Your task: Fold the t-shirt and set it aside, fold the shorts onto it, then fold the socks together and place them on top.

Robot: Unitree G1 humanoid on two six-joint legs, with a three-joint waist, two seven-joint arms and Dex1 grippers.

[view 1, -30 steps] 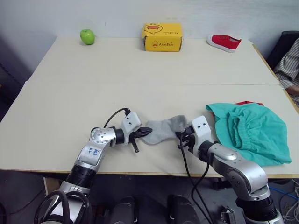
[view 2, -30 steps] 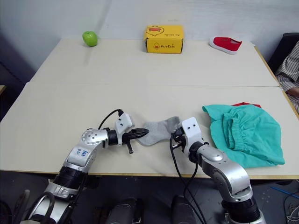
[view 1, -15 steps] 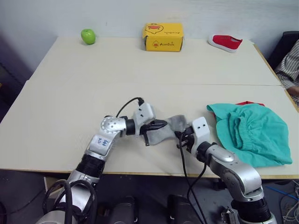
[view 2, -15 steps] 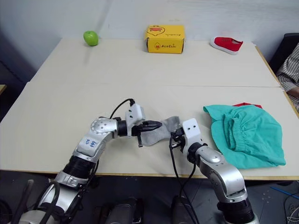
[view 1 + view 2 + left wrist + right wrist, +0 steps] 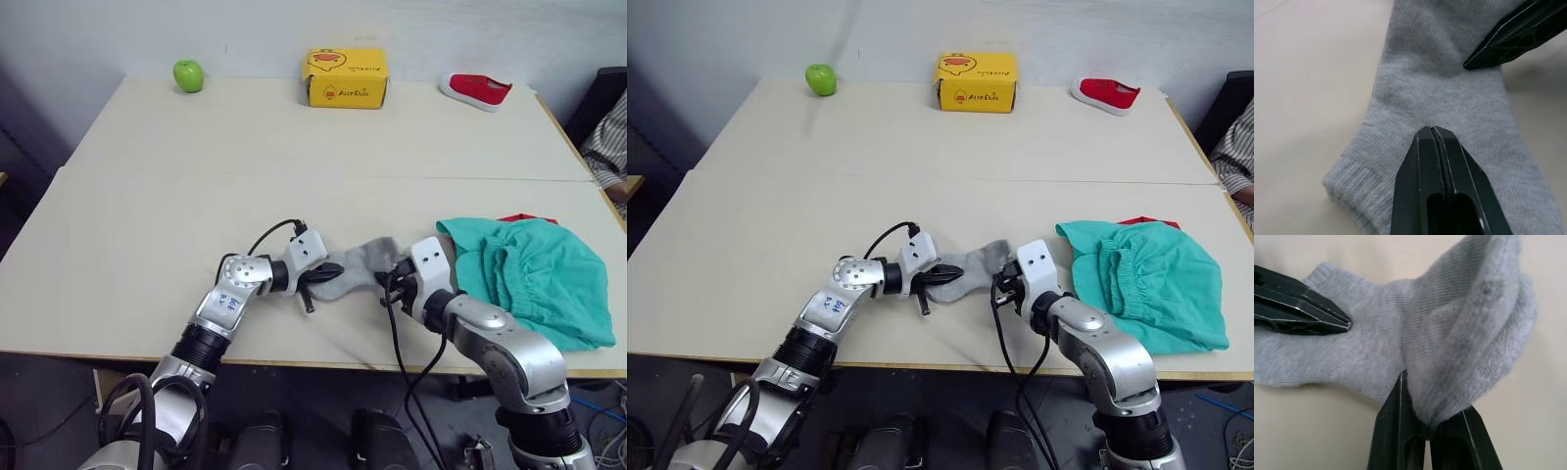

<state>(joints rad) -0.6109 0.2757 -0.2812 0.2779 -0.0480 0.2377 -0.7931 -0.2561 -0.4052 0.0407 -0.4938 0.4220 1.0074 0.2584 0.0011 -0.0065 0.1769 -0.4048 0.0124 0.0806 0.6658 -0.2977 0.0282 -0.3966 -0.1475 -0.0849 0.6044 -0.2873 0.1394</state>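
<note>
The grey socks (image 5: 361, 264) lie near the table's front edge between my two grippers. My left gripper (image 5: 331, 272) is shut, and its tips (image 5: 1432, 130) rest on top of the knit near the ribbed cuff. My right gripper (image 5: 391, 285) is shut on the other end, with bunched fabric (image 5: 1469, 342) pinched between its fingers and lifted a little. To the right, the teal shorts (image 5: 529, 279) lie folded on top of the red t-shirt. A sliver of the red t-shirt (image 5: 522, 216) peeks out from under their far edge.
Along the far edge of the table (image 5: 196, 186) stand a green apple (image 5: 188, 74), a yellow box (image 5: 346, 77) and a small red shoe (image 5: 474, 89). A person's striped sleeve (image 5: 612, 147) shows at the right edge.
My left gripper has moved right from the socks' left end and now lies nearer their middle. The right gripper has kept its hold and shifted slightly.
</note>
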